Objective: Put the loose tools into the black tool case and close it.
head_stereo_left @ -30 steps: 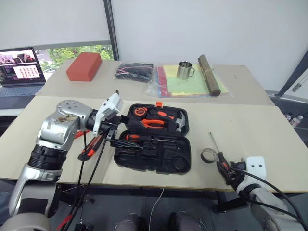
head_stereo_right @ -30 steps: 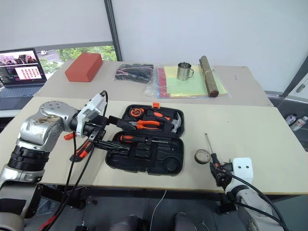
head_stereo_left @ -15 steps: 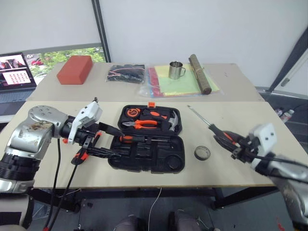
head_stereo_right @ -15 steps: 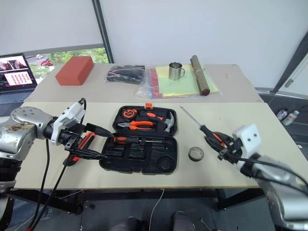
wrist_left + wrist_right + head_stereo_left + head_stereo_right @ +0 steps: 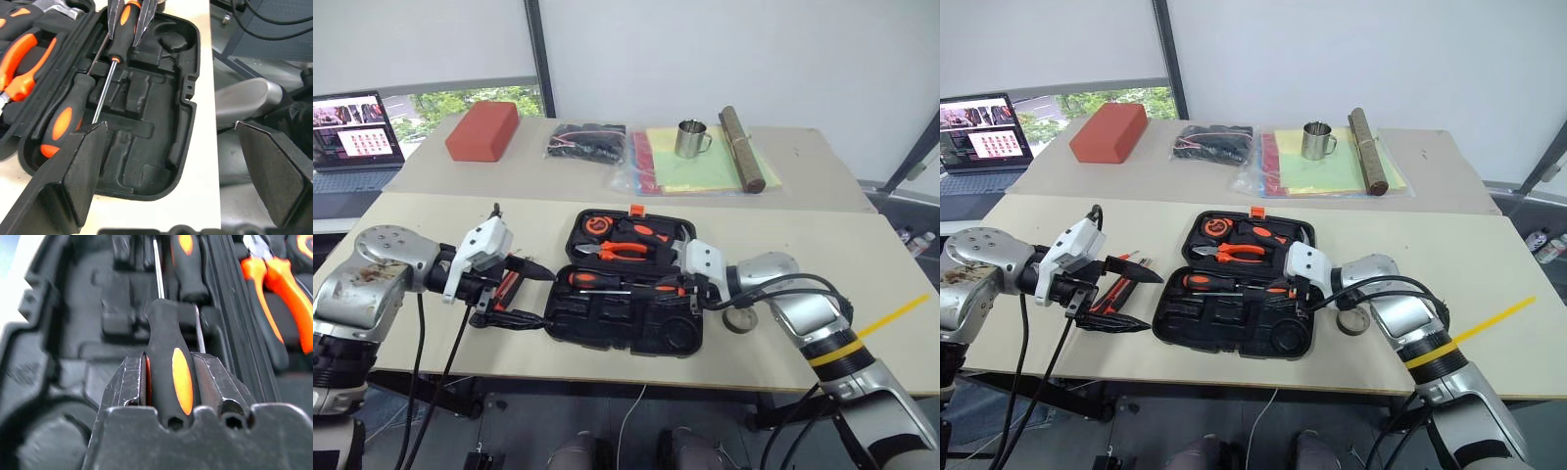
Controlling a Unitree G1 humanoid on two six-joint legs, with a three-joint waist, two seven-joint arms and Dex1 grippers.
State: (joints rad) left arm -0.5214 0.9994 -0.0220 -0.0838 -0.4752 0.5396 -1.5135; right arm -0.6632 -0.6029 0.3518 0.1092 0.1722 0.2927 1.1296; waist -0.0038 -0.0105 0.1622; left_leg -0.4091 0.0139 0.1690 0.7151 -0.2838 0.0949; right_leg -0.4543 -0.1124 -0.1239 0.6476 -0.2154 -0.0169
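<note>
The black tool case (image 5: 607,318) lies open at the table's middle. One orange-black screwdriver (image 5: 592,279) rests in its near half. My right gripper (image 5: 682,286) hovers low over that half, shut on the handle of a second orange-black screwdriver (image 5: 171,357), whose shaft points left along the tray. To the case's left my left gripper (image 5: 548,299) stands wide open and empty, with its fingers (image 5: 83,166) towards the case. The orange-black utility knife (image 5: 1114,294) lies on the table under it. The small tape roll (image 5: 739,321) sits right of the case, partly behind my right arm.
Orange pliers (image 5: 626,251), a hammer (image 5: 677,245) and a round orange tool fill the case's far half. On the far table are a red block (image 5: 484,130), a black bundle (image 5: 587,144), a steel mug (image 5: 690,140), a brown roll (image 5: 741,149) and a laptop (image 5: 352,127).
My right gripper has swung left from the table's right side with the screwdriver and turned, now over the case's near half. The left gripper stays open beside the case.
</note>
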